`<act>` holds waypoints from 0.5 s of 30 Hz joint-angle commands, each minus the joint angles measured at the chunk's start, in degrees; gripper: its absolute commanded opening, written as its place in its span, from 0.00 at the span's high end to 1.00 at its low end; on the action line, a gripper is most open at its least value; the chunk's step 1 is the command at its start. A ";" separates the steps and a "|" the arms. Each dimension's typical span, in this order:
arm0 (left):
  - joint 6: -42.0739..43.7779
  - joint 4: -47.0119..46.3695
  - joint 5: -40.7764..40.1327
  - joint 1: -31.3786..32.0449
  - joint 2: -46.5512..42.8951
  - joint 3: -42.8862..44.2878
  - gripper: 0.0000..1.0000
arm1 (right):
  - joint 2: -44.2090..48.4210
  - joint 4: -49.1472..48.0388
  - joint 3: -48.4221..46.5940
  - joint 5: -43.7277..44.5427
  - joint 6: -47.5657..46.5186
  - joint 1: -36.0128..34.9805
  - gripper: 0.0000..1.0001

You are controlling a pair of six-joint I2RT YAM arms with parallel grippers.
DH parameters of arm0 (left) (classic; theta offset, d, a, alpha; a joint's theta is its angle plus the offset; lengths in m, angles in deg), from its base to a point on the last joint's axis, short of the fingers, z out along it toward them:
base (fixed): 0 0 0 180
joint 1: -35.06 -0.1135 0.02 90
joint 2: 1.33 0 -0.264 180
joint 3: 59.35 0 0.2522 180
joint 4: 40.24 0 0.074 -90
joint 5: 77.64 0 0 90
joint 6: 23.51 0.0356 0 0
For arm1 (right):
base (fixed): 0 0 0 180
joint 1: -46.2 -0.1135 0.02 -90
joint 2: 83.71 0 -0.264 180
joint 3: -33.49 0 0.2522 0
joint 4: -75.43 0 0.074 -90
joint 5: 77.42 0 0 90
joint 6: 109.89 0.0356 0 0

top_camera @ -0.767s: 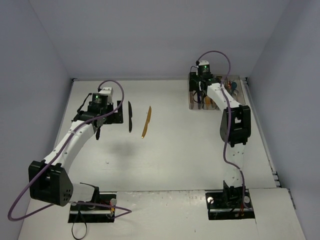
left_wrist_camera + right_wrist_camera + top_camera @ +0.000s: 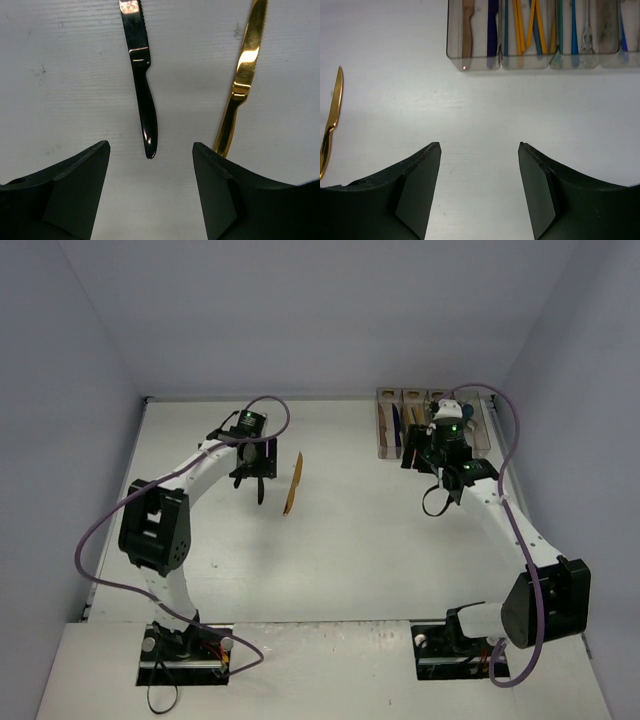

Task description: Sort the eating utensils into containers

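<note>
A black knife (image 2: 141, 75) and a gold knife (image 2: 242, 75) lie side by side on the white table, also in the top view as the black knife (image 2: 262, 490) and the gold knife (image 2: 292, 483). My left gripper (image 2: 150, 145) is open and empty, hovering over the black knife's handle end with the tip between the fingers. The containers (image 2: 470, 67), a row of clear bins at the back right (image 2: 384, 447), hold copper, blue, teal and silver utensils and orange chopsticks (image 2: 522, 25). My right gripper (image 2: 480, 145) is open and empty, just in front of the bins.
The enclosure walls bound the table at the back and both sides. The gold knife also shows at the left edge of the right wrist view (image 2: 332, 115). Purple cables loop over both arms.
My left arm has swung right, from beside the black knife to over it. My right arm has drawn back from above the containers and up, to high over the table in front of them.
</note>
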 commanded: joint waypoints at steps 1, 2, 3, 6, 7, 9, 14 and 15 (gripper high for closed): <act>-3.70 2.25 -0.98 -1.32 3.16 5.53 0.39 | 5.54 -4.45 2.92 -3.77 2.36 -0.71 0.39; -3.99 2.57 -1.03 -1.55 4.10 6.21 0.41 | 6.11 -4.55 3.57 -4.10 2.39 -0.83 0.39; -4.20 2.81 -1.21 -1.71 5.07 6.71 0.42 | 6.73 -4.61 4.23 -4.34 2.41 -0.93 0.39; -4.89 3.73 -1.64 -2.62 8.31 9.60 0.47 | 8.19 -4.69 5.78 -4.69 2.48 -1.09 0.39; -5.04 3.93 -1.57 -2.78 9.09 10.11 0.47 | 8.70 -4.73 6.24 -4.85 2.48 -1.09 0.39; -5.05 4.10 -1.54 -3.08 10.30 11.23 0.51 | 9.64 -4.83 7.32 -5.15 2.42 -1.04 0.39; -4.42 5.00 -2.02 -3.14 13.29 14.13 0.55 | 11.16 -5.04 9.14 -5.91 2.35 -1.07 0.39; -4.33 5.21 -2.05 -3.14 13.90 14.46 0.56 | 11.25 -5.06 9.42 -5.93 2.24 -1.03 0.39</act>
